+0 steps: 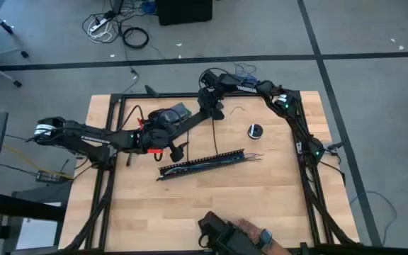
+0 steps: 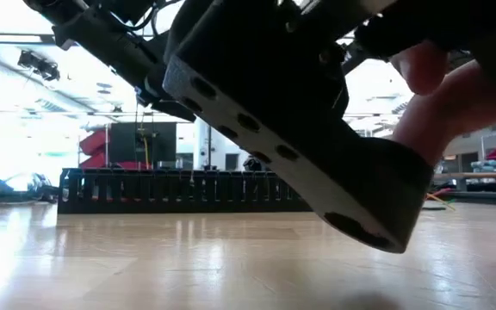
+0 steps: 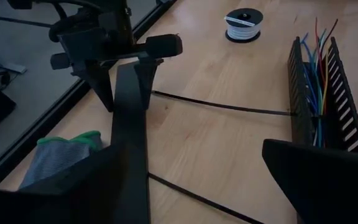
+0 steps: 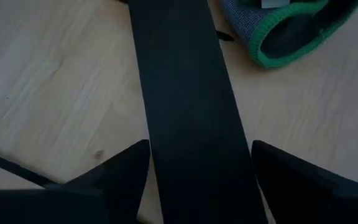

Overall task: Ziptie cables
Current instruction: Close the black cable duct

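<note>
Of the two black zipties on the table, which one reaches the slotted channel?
Both: the end of the ziptie nearer the white spool meets the slotted channel. The other ziptie reaches it too.

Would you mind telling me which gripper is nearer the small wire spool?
The right gripper is nearer; it sits a short way from the spool. The left gripper is farther away, by the slotted channel's end.

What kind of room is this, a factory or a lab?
Probably a robotics lab or workshop: two arms are mounted on a wooden table, power cords trail over grey floor, and a slotted wiring channel holds coloured cables.
</note>
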### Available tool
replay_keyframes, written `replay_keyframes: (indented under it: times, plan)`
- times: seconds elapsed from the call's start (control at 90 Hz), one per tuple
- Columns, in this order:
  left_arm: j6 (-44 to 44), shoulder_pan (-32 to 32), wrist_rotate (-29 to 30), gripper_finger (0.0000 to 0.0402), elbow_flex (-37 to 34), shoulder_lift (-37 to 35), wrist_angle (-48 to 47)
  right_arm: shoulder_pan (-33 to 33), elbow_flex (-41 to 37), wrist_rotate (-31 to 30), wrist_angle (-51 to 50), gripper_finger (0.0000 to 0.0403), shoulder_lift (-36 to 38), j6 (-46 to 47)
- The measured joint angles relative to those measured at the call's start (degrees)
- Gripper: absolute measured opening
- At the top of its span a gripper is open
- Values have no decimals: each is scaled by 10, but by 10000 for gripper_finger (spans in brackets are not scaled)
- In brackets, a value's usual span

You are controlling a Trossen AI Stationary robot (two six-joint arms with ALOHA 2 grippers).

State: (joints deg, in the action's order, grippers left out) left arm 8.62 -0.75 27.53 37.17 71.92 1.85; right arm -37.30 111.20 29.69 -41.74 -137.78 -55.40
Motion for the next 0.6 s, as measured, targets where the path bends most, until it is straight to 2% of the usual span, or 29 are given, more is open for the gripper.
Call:
replay_keyframes:
  times: [0.367,0.6]
  plan:
    - [6,0,-2,364,0,0,0,0,0,0,-9,253,0,-1]
    - [6,0,-2,364,0,0,0,2,0,-19,-9,263,1,4]
